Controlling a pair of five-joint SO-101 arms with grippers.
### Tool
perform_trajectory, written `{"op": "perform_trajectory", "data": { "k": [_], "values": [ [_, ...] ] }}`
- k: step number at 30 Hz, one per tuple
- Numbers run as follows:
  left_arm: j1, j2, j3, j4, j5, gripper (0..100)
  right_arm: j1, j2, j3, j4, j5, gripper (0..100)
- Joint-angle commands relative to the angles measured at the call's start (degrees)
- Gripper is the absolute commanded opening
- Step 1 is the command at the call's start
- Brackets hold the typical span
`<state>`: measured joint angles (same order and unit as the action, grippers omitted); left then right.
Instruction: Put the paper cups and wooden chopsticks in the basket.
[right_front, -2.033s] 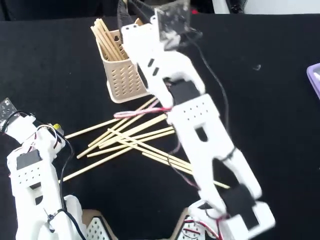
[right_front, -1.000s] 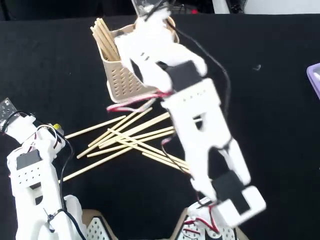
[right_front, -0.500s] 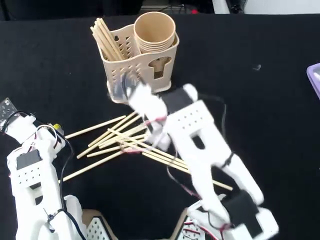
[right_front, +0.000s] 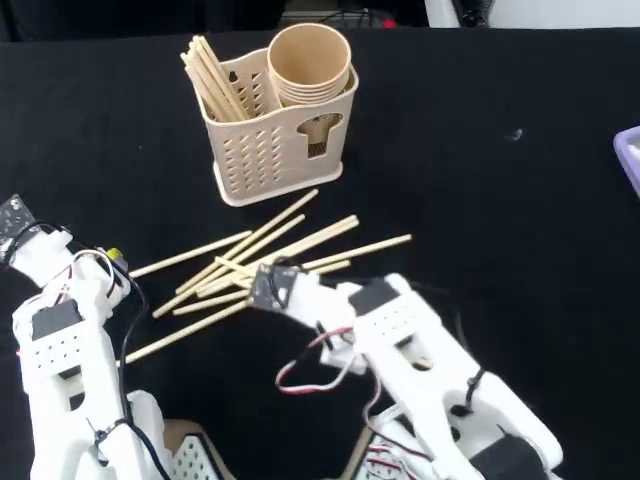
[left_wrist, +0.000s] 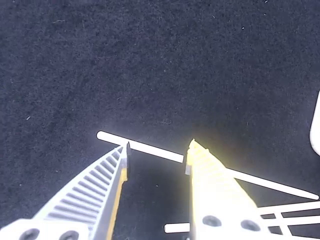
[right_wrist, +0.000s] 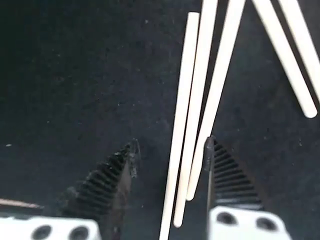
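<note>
Loose pale wooden chopsticks (right_front: 300, 245) lie crossed in a heap on the black counter (right_front: 520, 250), just in front of the beige perforated plastic basket (right_front: 265, 160). The basket already holds the stacked tan paper cups (right_front: 310, 62) and a bundle of chopsticks (right_front: 212, 78). The right arm's jaws stand apart, low over three sticks (right_wrist: 180, 125) lying side by side. The left arm's jaws, also apart, are above a single stick (left_wrist: 155, 150). Closing on three sticks near their ends could let one slip free or pivot, and lifting from a crossed heap may drag its neighbours along.
</note>
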<state>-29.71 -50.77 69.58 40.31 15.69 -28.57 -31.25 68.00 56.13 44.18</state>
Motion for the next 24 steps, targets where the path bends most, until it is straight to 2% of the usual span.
{"op": "perform_trajectory", "data": {
  "k": [1, 7, 13, 24],
  "values": [
    [0.3, -1.4, -0.2, -1.0, -0.6, 20, 0.6, -2.0, 2.5, -6.1, 1.7, 20.5],
    [0.3, -1.4, -0.2, -1.0, -0.7, 20, 0.6, -2.0, 4.4, -9.5, 1.7, 19.5],
    [0.3, -1.4, -0.2, -1.0, -0.7, 20, 0.6, -2.4, 3.1, -9.3, 1.2, 0.8],
    [0.4, -1.4, -0.2, -1.0, -0.7, 20, 0.7, -2.4, -5.8, -0.7, 1.6, 1.1]
  ]
}}
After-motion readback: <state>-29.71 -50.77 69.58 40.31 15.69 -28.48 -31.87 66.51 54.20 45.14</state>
